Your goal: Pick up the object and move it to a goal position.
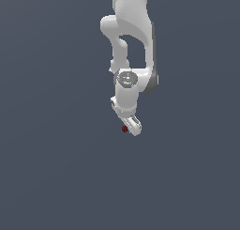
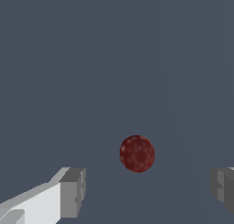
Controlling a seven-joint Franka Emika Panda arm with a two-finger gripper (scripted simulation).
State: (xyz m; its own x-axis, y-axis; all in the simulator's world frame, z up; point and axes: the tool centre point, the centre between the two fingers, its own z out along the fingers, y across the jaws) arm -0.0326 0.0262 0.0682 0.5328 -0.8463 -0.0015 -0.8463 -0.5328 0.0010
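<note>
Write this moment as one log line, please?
phase: approach | claw: open, fingers apart | red ball: free, ahead of the fingers, not gripped | goal: not visible

ball point(image 2: 137, 153): dark red (pale speckles) | claw point(image 2: 146, 193): white, grey pads

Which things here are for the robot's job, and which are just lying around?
For the job:
- the little red ball, not yet held
- the gripper, its jaws wide apart, with the ball lying short of the gap between them

Just lying around:
- nothing else shows, only the plain grey floor
</note>
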